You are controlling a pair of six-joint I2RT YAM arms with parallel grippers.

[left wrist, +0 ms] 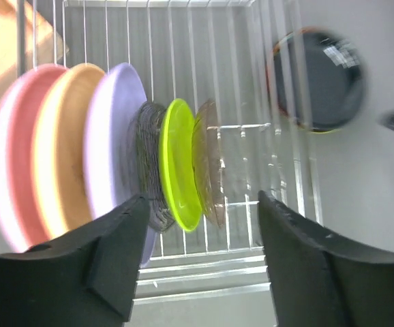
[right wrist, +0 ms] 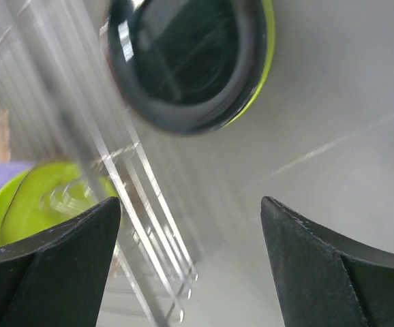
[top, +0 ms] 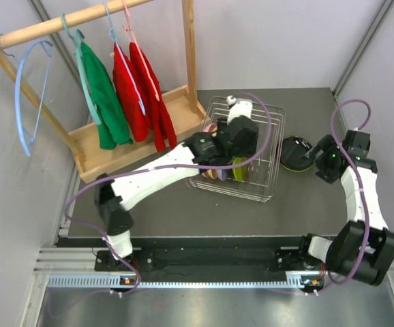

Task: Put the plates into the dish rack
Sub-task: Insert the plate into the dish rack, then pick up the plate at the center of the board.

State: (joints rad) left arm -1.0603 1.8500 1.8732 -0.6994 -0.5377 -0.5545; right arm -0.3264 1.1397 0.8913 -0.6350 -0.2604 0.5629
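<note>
Toward the far edge of the tabletop point(top: 183, 211), near its middle, stands the rack point(top: 273, 170). Six plates stand on edge in it, side by side: pink plate point(left wrist: 13, 157), orange plate point(left wrist: 61, 143), lavender plate point(left wrist: 112, 136), a blurred dark plate point(left wrist: 150, 163), lime plate point(left wrist: 180, 163) and clear plate point(left wrist: 207, 157). The left gripper point(left wrist: 202, 204) hangs over them with its jaws well apart and nothing between them. The lime and clear plates sit right under the gap.

Just beside the rack's right wall, the dark plate point(right wrist: 183, 61) lies flat on the tabletop. It rests on what looks like a second lime plate point(right wrist: 268, 41), though only a sliver of rim shows. The right gripper point(right wrist: 190, 204) hovers near this pile, jaws spread wide and empty.

Loading seems mostly done, with the pile still to go in.

Risks from here:
- The left fingers are close to the loaded plates. A sideways pull-out instead of a straight lift could knock the lime or clear plate out of its slot.
- The pile lies flat and hard by the rack wall. A finger coming down on that side could snag the wires.
- A pinch on the rim could catch both plates, or only skid the top one.
- Both arms are working near the rack's right side, so a reach by the right arm before the left has moved off could make them collide.
</note>
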